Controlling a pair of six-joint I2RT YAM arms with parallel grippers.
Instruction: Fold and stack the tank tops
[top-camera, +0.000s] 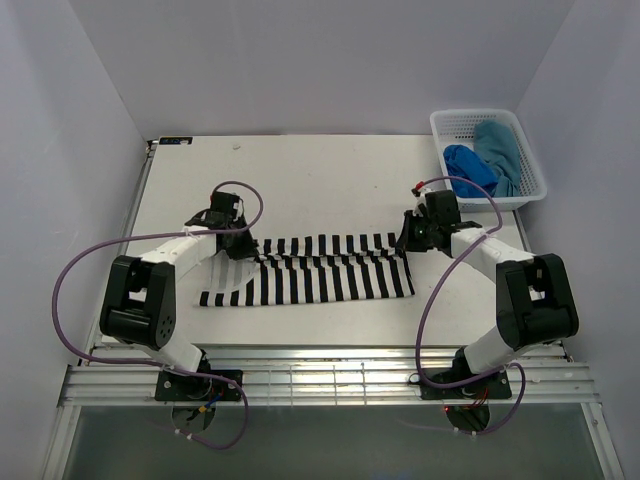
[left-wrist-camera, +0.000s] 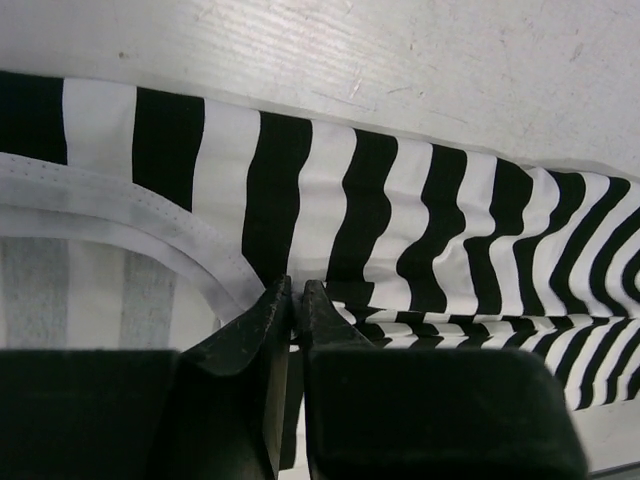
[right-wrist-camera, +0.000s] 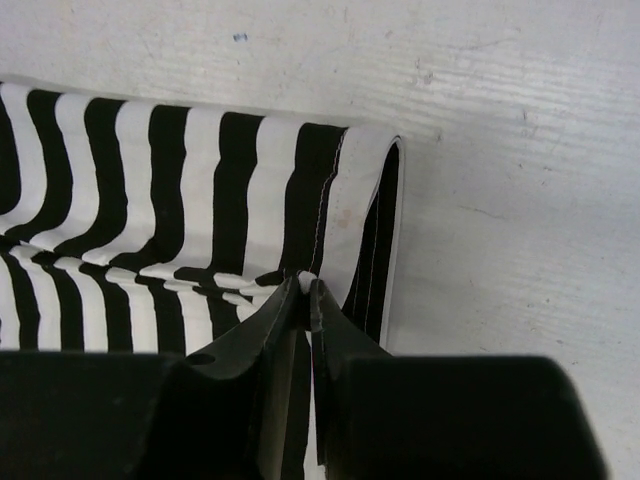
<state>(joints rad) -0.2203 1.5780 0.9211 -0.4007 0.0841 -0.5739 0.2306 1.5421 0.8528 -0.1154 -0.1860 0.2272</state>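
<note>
Wrist views: left hand (left-wrist-camera: 297, 292) and right hand (right-wrist-camera: 307, 287), nearly shut, pinch ends of striped tank top (top-camera: 320, 278).

Bright, diffuse light casts only faint shadows; every view is sharp.

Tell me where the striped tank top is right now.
In the top view the striped tank top lies across the middle of the table, stretched between the left claw and right claw, which pinch its ends; the white basket sits far right.
</note>
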